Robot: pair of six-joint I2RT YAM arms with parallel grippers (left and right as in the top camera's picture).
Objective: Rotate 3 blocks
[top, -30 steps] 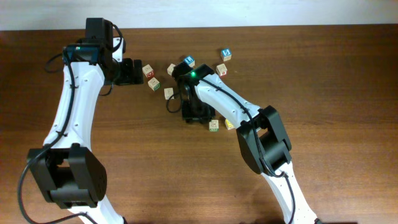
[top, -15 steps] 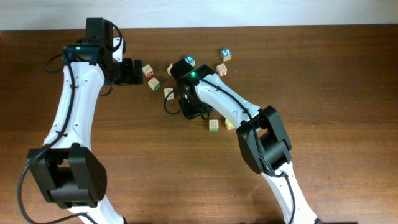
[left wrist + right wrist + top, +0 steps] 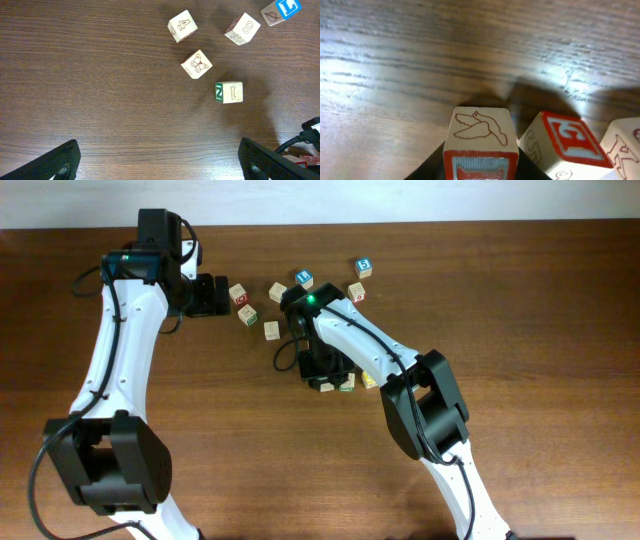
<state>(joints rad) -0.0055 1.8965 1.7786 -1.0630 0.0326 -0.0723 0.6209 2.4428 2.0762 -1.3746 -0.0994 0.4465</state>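
Three blocks: bird block in the right claw, two beside it.

We see left tool spread wide over table | green-marked block nearest ahead | butterfly cube just beyond it

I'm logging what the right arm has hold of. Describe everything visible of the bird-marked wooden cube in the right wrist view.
The pale wooden cube with a bird drawing has a red-outlined bird on its upper face and a red-bordered, bluish panel facing the camera. It is upright, clamped by the right gripper. A red-bordered letter cube lies close beside it; contact unclear.
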